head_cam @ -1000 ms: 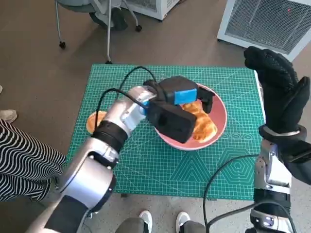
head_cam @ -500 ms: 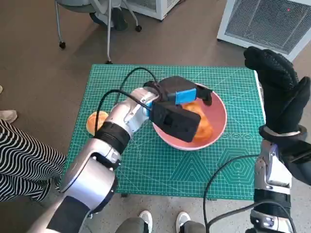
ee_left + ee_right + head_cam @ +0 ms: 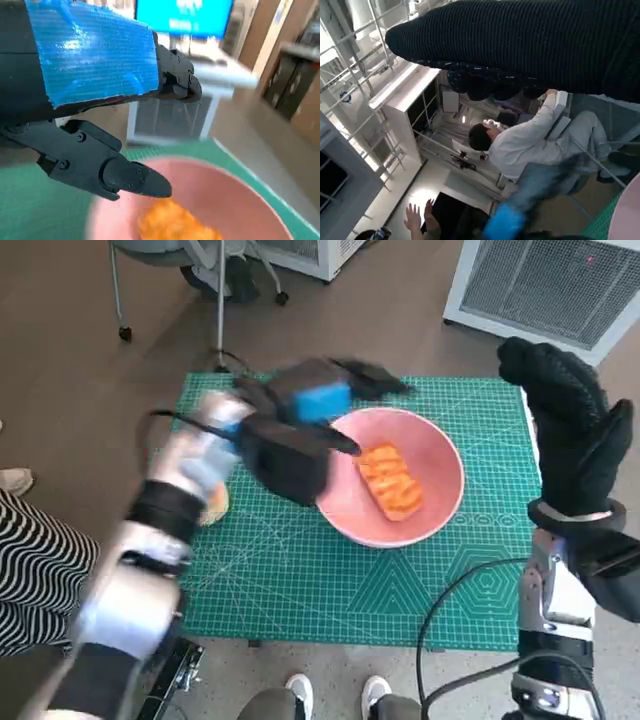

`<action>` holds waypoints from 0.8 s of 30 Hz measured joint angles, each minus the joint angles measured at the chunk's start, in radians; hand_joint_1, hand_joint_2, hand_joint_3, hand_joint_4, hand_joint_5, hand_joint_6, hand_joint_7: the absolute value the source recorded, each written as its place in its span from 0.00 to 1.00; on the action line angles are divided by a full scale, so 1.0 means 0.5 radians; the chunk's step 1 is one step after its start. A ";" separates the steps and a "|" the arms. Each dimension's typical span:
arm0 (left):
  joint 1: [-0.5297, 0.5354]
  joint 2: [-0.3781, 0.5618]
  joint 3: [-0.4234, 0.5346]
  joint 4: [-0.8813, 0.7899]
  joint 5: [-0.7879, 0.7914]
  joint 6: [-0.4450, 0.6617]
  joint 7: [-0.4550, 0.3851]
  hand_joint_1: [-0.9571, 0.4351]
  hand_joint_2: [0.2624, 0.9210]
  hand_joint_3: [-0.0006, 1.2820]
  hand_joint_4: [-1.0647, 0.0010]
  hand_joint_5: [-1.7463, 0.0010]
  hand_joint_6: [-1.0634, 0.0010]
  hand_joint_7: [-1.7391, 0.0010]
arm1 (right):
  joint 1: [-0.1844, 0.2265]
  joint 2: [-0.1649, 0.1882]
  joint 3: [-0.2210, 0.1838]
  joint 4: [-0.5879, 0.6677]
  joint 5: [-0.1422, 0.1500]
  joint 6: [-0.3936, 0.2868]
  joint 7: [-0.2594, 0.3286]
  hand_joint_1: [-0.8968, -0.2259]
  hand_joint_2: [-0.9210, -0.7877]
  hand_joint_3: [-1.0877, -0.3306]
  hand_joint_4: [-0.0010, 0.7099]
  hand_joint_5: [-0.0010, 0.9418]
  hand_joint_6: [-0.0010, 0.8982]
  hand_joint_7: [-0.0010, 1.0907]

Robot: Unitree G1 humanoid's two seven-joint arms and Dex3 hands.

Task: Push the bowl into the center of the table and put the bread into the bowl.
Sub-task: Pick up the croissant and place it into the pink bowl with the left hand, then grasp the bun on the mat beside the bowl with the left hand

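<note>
A pink bowl (image 3: 440,455) stands near the middle of the green mat, a little to the right, with an orange piece of bread (image 3: 389,481) lying inside it. The left wrist view shows the same bread (image 3: 172,224) in the bowl (image 3: 235,195). My left hand (image 3: 300,420) is blurred with motion, raised over the bowl's left rim, fingers apart and holding nothing. In the left wrist view the left hand (image 3: 100,100) is empty above the bowl. My right hand (image 3: 565,420) is held up at the table's right edge, fingers extended, empty.
A second orange bread piece (image 3: 214,502) lies on the green cutting mat (image 3: 300,580) at the left, partly hidden by my left forearm. A white grilled unit (image 3: 550,280) stands beyond the table. Striped legs (image 3: 40,560) and shoes (image 3: 335,695) are close by.
My left hand has let go of the bread, which now lies in the bowl, and has swung up and left away from the bowl. The right hand has stayed still.
</note>
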 measured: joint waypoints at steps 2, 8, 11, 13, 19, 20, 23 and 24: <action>0.048 0.090 0.060 -0.076 -0.077 -0.014 -0.066 0.28 1.00 0.06 0.85 1.00 0.74 0.95 | 0.000 -0.002 0.000 0.000 0.000 -0.004 -0.001 0.27 0.00 0.49 0.22 0.00 0.09 0.36; 0.236 0.335 0.217 -0.364 -0.268 0.057 -0.264 0.32 0.98 0.02 0.86 1.00 0.73 0.94 | -0.001 -0.003 0.001 0.002 0.000 -0.011 -0.003 0.27 0.00 0.49 0.22 0.00 0.09 0.36; 0.332 0.431 0.264 -0.507 -0.311 0.140 -0.341 0.33 0.95 0.01 0.86 1.00 0.73 0.94 | -0.002 -0.001 0.004 0.004 -0.001 -0.012 -0.003 0.27 0.00 0.49 0.22 0.00 0.09 0.36; 0.392 0.493 0.294 -0.593 -0.316 0.204 -0.385 0.33 0.93 0.01 0.86 1.00 0.72 0.94 | -0.003 0.000 0.006 0.005 -0.001 -0.012 -0.003 0.27 0.00 0.49 0.22 0.00 0.09 0.36; 0.551 0.639 0.360 -0.798 -0.317 0.373 -0.470 0.32 0.90 0.00 0.86 1.00 0.71 0.95 | -0.007 -0.001 0.008 0.019 -0.001 -0.012 -0.003 0.27 0.00 0.49 0.22 0.00 0.09 0.36; 0.578 0.662 0.369 -0.829 -0.317 0.392 -0.480 0.32 0.90 0.00 0.86 1.00 0.71 0.95 | -0.008 -0.001 0.008 0.023 -0.001 -0.012 -0.003 0.27 0.00 0.49 0.22 0.00 0.09 0.36; 0.630 0.705 0.384 -0.878 -0.315 0.426 -0.497 0.31 0.89 0.00 0.86 1.00 0.71 0.96 | -0.012 -0.001 0.011 0.032 -0.001 -0.012 -0.003 0.27 0.00 0.48 0.22 0.00 0.09 0.36; 0.653 0.723 0.388 -0.894 -0.315 0.438 -0.502 0.31 0.88 0.00 0.86 1.00 0.70 0.96 | -0.014 0.000 0.014 0.035 -0.001 -0.012 -0.003 0.27 0.00 0.48 0.22 0.00 0.09 0.36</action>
